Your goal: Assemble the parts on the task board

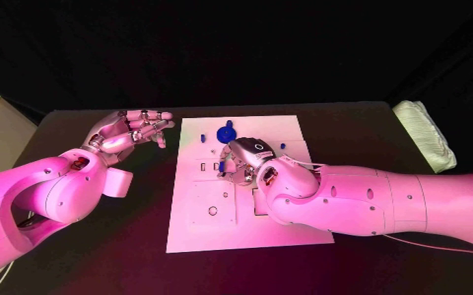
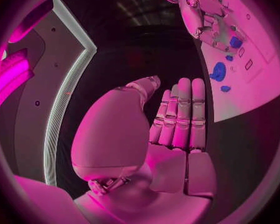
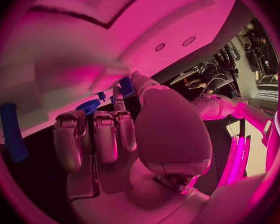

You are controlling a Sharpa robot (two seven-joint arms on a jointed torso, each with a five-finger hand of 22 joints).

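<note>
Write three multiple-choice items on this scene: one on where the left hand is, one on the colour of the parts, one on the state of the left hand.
1. Where is the left hand?
A. Beside the task board, over the black table
B. Over the board's middle
C. Past the board's far edge

2. What colour are the parts, such as the round part near the board's far edge?
A. Grey
B. Blue
C. Yellow

3. What does the left hand hold?
A. A blue part
B. The board's edge
C. Nothing

Answers: 1 A, the head view shows it off the board's side. 2 B, the pieces on the board look blue. 3 C, the left wrist view shows its fingers straight and side by side, its palm bare.
</note>
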